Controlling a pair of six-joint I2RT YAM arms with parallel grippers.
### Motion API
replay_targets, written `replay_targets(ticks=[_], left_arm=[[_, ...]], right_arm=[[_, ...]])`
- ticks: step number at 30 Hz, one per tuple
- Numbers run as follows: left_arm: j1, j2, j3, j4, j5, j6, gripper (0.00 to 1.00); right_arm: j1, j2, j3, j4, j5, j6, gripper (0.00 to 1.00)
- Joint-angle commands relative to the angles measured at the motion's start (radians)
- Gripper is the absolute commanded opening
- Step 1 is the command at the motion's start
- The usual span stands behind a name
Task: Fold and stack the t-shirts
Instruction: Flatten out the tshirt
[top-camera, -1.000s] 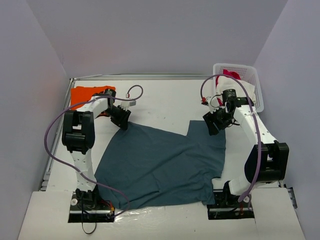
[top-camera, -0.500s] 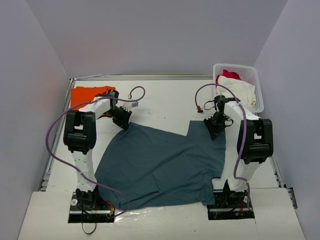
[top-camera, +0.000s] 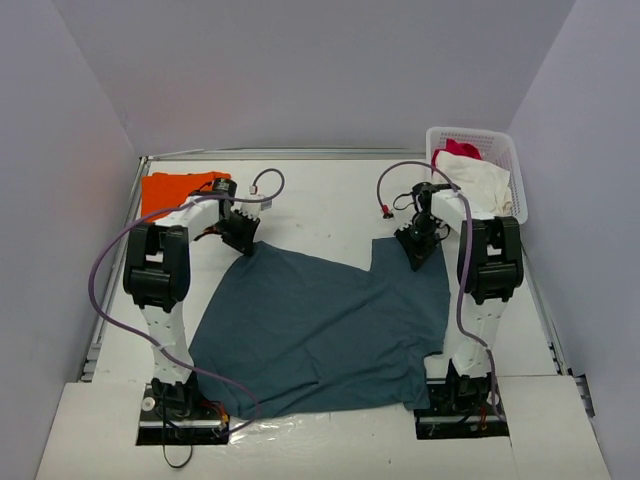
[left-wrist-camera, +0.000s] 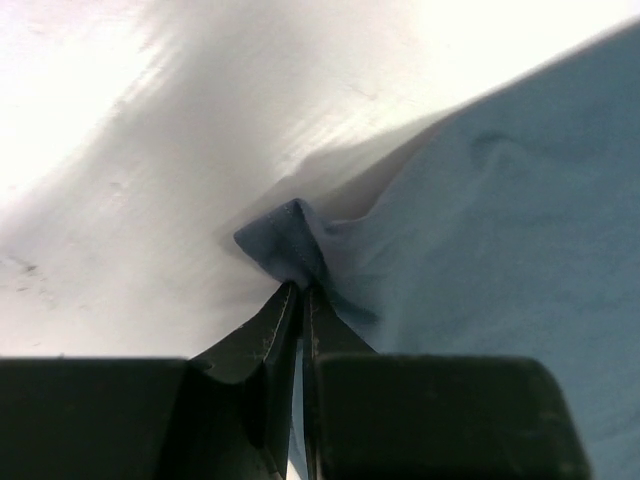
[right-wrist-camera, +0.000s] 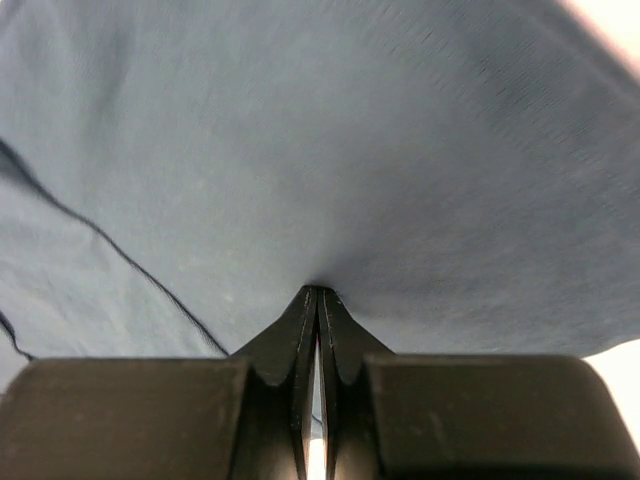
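Observation:
A dark slate-blue t-shirt (top-camera: 330, 320) lies spread flat across the middle of the table. My left gripper (top-camera: 243, 243) is at its far left corner. In the left wrist view the left gripper (left-wrist-camera: 300, 288) is shut on a small bunched tip of the t-shirt (left-wrist-camera: 288, 240). My right gripper (top-camera: 415, 250) is low over the t-shirt's far right part. In the right wrist view the right gripper (right-wrist-camera: 318, 292) is shut, and the blue t-shirt (right-wrist-camera: 330, 150) puckers at its tips. An orange t-shirt (top-camera: 175, 187) lies folded at the far left corner.
A white basket (top-camera: 505, 150) at the far right holds a white garment (top-camera: 480, 185) and a red-pink garment (top-camera: 458, 148). Purple cables loop over both arms. Walls close in the table on the left, right and back.
Both grippers have closed on the blue t-shirt. The right arm has folded in and dropped onto the shirt's far right part. The left gripper has edged slightly away from me with the corner.

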Motion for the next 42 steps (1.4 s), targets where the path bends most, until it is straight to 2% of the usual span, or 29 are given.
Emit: replay_targets(ticks=[1, 11, 18, 23, 28, 32, 39, 42], left_arm=[[0.020, 0.039, -0.045, 0.082, -0.226, -0.021, 0.03], [0.043, 0.078, -0.002, 0.154, -0.372, -0.093, 0.02], [0.077, 0.130, 0.094, 0.165, -0.443, -0.179, 0.02], [0.082, 0.202, 0.248, 0.124, -0.446, -0.210, 0.02], [0.076, 0.308, 0.459, -0.050, -0.418, -0.236, 0.02], [0.068, 0.337, 0.556, -0.088, -0.391, -0.216, 0.02], [0.031, 0.441, 0.778, -0.170, -0.453, -0.185, 0.03], [0.031, 0.452, 0.800, -0.174, -0.457, -0.181, 0.02]], right_arm=[[0.022, 0.084, 0.084, 0.007, 0.019, 0.022, 0.00], [0.043, 0.286, 0.375, -0.002, 0.029, 0.072, 0.00], [0.046, 0.444, 0.619, -0.010, 0.048, 0.102, 0.00], [0.049, 0.538, 0.810, -0.013, 0.075, 0.120, 0.00], [0.059, 0.639, 1.004, -0.013, 0.084, 0.122, 0.00], [0.063, 0.700, 1.106, 0.005, 0.091, 0.100, 0.00], [0.086, 0.711, 1.118, 0.194, 0.150, 0.074, 0.00], [0.089, 0.704, 1.115, 0.205, 0.154, 0.063, 0.00]])
